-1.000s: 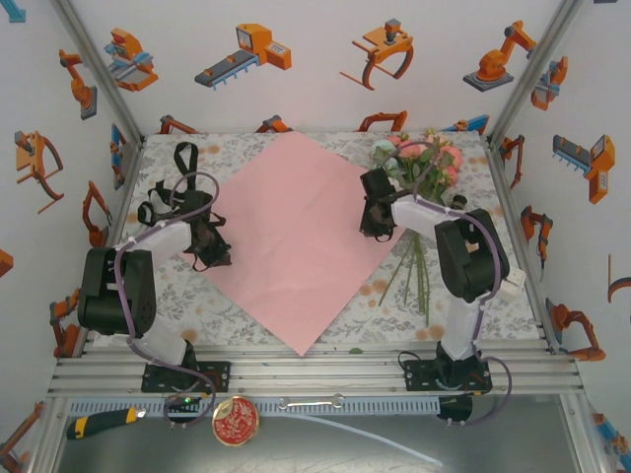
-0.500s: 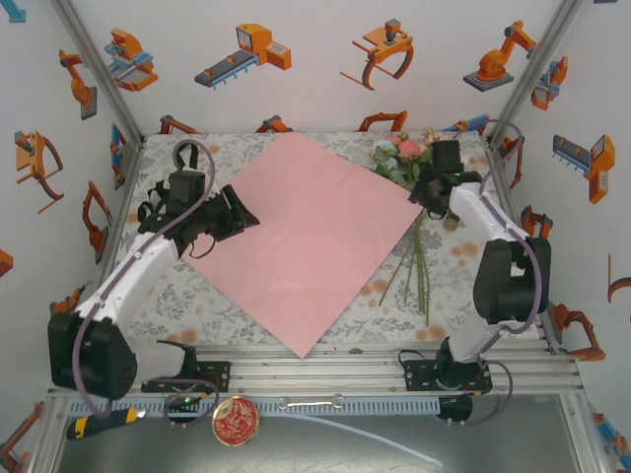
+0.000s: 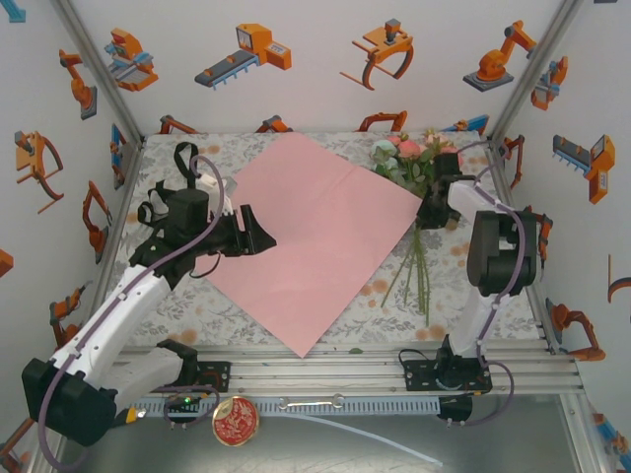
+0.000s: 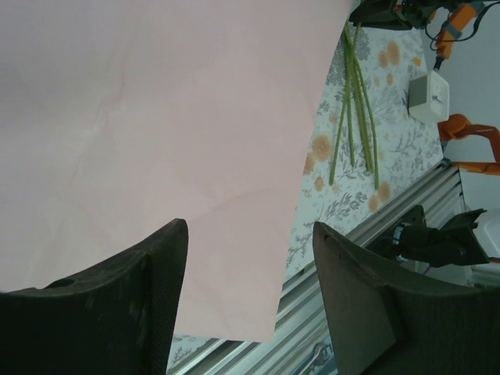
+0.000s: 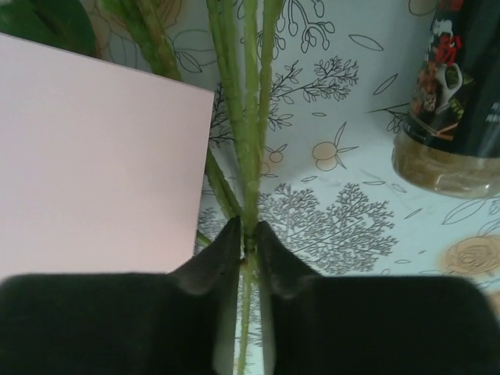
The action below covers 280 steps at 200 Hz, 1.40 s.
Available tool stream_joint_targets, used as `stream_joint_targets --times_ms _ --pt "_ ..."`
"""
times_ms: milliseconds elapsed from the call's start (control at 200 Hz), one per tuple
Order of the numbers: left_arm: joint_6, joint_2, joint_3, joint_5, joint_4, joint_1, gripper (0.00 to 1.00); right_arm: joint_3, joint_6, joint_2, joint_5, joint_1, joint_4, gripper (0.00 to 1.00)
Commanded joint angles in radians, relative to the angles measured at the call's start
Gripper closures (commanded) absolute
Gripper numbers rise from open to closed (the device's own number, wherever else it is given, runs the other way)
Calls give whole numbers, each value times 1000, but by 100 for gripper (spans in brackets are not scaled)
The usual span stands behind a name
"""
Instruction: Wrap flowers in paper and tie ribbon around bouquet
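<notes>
The paper [image 3: 315, 232] lies flat, pink side up, on the middle of the table. The flowers [image 3: 414, 158] lie at the back right, with their green stems [image 3: 419, 266] running toward me past the paper's right corner. My right gripper [image 3: 430, 217] is shut on the stems [image 5: 250, 117], pinching them between its fingertips [image 5: 248, 233] just beside the paper's edge [image 5: 94, 156]. My left gripper [image 3: 258, 235] hovers open over the paper's left part [image 4: 156, 117], with nothing between its fingers [image 4: 250, 234]. The black ribbon [image 3: 183, 156] lies at the back left.
A dark jar [image 5: 449, 101] stands on the tablecloth right of the stems. A small white box [image 4: 428, 98] sits near the right edge. Aluminium rails [image 3: 315, 370] run along the near edge; a screwdriver [image 3: 99, 422] and a red tin [image 3: 235, 421] lie below them.
The left arm reached right over the paper and its gripper opened. The right gripper moved from the paper's right corner to the stems, opened, then closed on them.
</notes>
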Motion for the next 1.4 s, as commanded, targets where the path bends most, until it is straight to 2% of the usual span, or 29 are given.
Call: stream_joint_targets --times_ms 0,85,175,280,365,436,476,606,716,886,946,996,1081,1181,1397 --pt "32 -14 2 -27 -29 -1 36 43 -28 -34 53 4 -29 90" --pt "41 -32 11 -58 -46 -2 30 67 -58 -78 98 4 -61 92" --pt "54 -50 31 -108 -85 -2 23 101 -86 -130 115 5 -92 100" --pt "62 -72 76 -188 -160 -2 19 115 -60 -241 113 24 -84 100" --pt "82 -106 93 -219 -196 -2 14 127 -44 -340 89 108 -26 100" --pt "91 -138 97 -245 -214 -1 7 225 -44 -331 40 217 -42 100" --pt "99 -154 97 -252 -224 -2 0 308 -41 -288 16 282 -74 100" --pt "114 -190 93 -244 -249 1 3 548 42 -88 -94 454 -65 100" --pt "108 -199 90 -239 -265 0 3 812 41 153 -117 578 -59 100" --pt "65 -207 71 -194 -245 0 3 1414 91 633 -200 643 -108 100" --pt "49 -205 65 -173 -240 0 3 1553 105 773 -254 647 -65 100" --pt "42 -204 61 -164 -238 0 3 1560 105 822 -294 649 -3 100" --pt "40 -204 53 -166 -244 0 3 1451 77 817 -350 649 83 100" --pt "42 -207 39 -184 -249 -1 3 1430 11 837 -339 652 61 100" --pt "49 -185 37 -210 -256 1 3 1435 53 925 -343 656 116 100"
